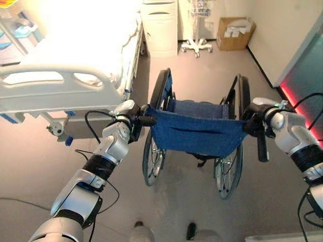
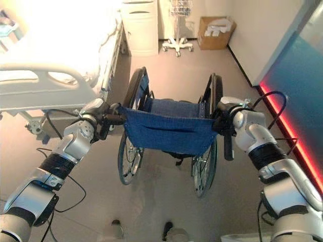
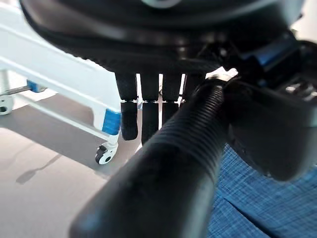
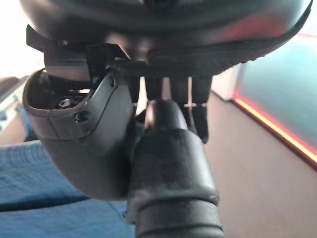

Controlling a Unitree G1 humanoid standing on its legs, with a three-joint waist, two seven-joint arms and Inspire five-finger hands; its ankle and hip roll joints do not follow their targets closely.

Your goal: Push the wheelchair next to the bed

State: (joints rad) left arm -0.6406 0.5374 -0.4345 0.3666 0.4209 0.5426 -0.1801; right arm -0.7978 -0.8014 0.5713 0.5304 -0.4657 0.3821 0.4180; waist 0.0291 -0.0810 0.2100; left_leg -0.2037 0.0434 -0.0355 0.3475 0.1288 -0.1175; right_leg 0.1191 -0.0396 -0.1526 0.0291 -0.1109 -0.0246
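The wheelchair [image 1: 194,132], with a blue cloth back and black wheels, stands in the middle of the floor, facing away from me. The white bed [image 1: 55,85] lies to its left, its footboard level with the chair's left wheel and a narrow gap between them. My left hand [image 1: 132,121] is on the left push handle [image 3: 168,168], the ribbed black grip passing between fingers and thumb. My right hand [image 1: 255,123] grips the right push handle [image 4: 171,163] the same way, its thumb in front and its fingers behind.
A white cabinet [image 1: 160,27] stands at the far wall beside the bed's head. A wheeled stand [image 1: 197,46] and a cardboard box [image 1: 235,33] sit further right. A wall with a red light strip [image 1: 298,106] runs along the right. Open floor lies ahead of the chair.
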